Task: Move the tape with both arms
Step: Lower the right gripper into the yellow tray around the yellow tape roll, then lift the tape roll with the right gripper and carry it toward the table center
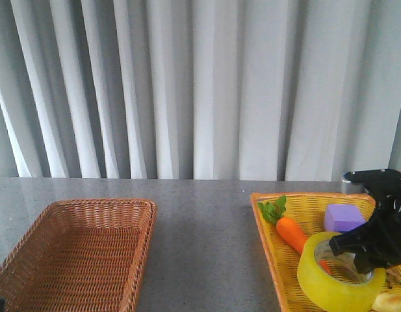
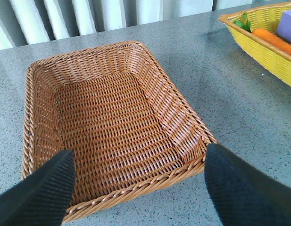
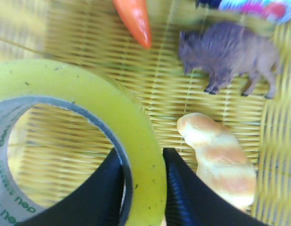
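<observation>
Tape (image 3: 136,136) — wall pinched by right pincer (image 3: 143,188) — above yellow basket (image 1: 268,247).

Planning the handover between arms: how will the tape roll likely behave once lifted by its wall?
The tape looks like a stiff ring, so it should hold shape. The right hand pinches only one wall, so the roll may swing or tilt. Its glossy yellow surface could be slippery, and set on edge it would probably roll.
</observation>
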`<state>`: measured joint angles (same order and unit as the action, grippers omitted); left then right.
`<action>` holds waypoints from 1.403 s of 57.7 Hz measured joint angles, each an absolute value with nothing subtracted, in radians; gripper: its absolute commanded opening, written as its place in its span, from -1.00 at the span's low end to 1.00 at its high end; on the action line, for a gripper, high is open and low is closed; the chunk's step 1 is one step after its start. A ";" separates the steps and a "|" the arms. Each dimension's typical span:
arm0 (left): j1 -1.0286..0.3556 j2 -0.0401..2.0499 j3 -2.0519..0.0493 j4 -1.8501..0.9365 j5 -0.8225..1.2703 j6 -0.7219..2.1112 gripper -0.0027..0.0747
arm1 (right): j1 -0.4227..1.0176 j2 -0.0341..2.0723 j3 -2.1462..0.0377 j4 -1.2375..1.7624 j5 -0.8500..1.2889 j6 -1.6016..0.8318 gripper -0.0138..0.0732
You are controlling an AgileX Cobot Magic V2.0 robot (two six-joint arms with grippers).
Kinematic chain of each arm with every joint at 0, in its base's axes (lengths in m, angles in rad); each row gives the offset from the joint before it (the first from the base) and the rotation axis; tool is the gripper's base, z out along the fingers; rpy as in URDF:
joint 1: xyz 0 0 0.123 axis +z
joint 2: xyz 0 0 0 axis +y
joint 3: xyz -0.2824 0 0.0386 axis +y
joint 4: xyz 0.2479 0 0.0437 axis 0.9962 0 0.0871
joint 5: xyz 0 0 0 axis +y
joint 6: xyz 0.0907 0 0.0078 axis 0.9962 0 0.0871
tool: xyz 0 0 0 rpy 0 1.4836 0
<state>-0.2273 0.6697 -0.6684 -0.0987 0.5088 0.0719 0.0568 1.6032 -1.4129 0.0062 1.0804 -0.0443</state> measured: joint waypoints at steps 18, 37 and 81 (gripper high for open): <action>-0.227 0.670 -0.668 -0.099 0.509 0.072 0.50 | 0.116 1.582 -1.555 0.157 1.084 -0.156 -0.31; -0.227 0.670 -0.668 -0.099 0.509 0.072 0.50 | 0.398 1.762 -1.644 0.080 1.062 -0.147 -0.29; -0.227 0.670 -0.668 -0.099 0.509 0.072 0.50 | 0.499 1.998 -1.645 -0.056 0.791 -0.109 -0.08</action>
